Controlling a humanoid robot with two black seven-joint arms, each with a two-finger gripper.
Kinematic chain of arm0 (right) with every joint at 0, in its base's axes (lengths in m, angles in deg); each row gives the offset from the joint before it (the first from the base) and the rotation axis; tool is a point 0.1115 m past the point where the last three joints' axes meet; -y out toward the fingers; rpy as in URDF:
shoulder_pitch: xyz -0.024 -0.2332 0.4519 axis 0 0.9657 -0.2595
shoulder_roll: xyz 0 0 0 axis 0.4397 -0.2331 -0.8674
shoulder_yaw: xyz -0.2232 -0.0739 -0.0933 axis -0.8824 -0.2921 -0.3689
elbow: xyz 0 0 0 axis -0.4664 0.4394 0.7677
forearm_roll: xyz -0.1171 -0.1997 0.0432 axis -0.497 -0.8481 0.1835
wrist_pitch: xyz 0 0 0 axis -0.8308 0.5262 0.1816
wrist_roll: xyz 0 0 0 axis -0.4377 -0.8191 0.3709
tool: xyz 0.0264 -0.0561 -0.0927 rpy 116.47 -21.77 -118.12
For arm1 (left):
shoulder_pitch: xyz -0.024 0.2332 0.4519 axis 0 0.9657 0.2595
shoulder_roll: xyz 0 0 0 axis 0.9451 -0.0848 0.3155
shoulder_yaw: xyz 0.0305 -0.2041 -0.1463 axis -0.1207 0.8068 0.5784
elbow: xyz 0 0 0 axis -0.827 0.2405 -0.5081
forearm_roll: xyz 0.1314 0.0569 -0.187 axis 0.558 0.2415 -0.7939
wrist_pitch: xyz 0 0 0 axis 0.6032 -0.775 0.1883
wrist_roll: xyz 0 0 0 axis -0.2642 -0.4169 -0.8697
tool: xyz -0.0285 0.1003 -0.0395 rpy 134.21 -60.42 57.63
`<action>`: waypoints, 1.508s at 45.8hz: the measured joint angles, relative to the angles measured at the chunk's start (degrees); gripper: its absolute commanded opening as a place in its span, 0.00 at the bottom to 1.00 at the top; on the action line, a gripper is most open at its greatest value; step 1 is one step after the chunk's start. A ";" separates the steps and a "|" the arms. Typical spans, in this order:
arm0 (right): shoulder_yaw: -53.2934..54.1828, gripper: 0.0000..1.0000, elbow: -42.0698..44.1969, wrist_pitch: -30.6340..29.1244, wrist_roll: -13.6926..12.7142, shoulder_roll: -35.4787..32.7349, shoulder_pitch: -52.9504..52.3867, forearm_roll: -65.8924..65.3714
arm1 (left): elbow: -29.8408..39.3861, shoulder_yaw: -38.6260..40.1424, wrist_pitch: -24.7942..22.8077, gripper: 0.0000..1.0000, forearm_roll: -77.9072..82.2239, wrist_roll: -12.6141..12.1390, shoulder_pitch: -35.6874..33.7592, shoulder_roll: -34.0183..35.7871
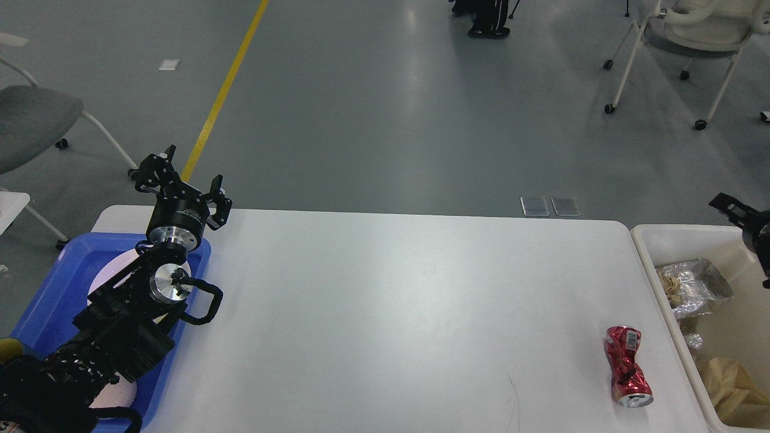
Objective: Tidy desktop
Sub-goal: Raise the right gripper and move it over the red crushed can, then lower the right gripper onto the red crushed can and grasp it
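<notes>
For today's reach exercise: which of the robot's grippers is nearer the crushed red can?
Right. The right gripper hangs above the bin, just beyond the can; the left gripper is across the desktop.

Desk (385,313): large white rectangular top, smooth matte finish, rounded far corners. Lies flat, spanning most of the view's width. Surface mostly bare; faint thin dark scratch near the front edge, right of centre. Soft glare across the middle.

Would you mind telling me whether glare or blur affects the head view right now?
In the head view, soft overhead glare streaks the grey floor and brightens the desktop centre; the crushed red can stays sharp, while the right gripper is cropped at the frame edge.
</notes>
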 measured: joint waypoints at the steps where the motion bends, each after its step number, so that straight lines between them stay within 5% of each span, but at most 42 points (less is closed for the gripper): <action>1: 0.02 1.00 -1.04 -2.56 0.05 -0.29 -2.35 -0.51 | 0.00 0.00 0.00 0.97 0.00 0.00 0.00 0.00; 9: 0.27 1.00 -18.16 -14.78 0.33 -1.02 -24.48 -2.83 | 0.00 0.01 0.00 0.97 0.00 0.00 0.00 -0.01; 18: 0.76 1.00 -51.79 -15.51 0.34 -1.39 -49.97 -6.61 | -0.01 0.02 0.00 0.97 0.00 0.00 0.00 0.03; 27: 0.45 1.00 -75.90 -12.10 0.19 -0.90 -59.98 -12.73 | -0.02 0.02 0.00 0.97 0.00 0.00 0.00 0.02; 38: -5.92 1.00 -78.35 -3.23 0.85 -2.70 -50.29 -15.31 | -0.04 0.02 0.00 0.97 0.00 0.00 0.00 -0.01; 53: -6.49 1.00 -76.63 15.71 10.00 -6.37 -29.49 -27.95 | -0.04 -0.03 0.00 0.97 0.00 0.00 0.00 -0.02; 69: -4.63 0.99 -66.79 23.09 10.66 -2.50 -14.43 -29.07 | -0.03 -0.01 0.00 0.97 0.00 0.00 0.00 -0.01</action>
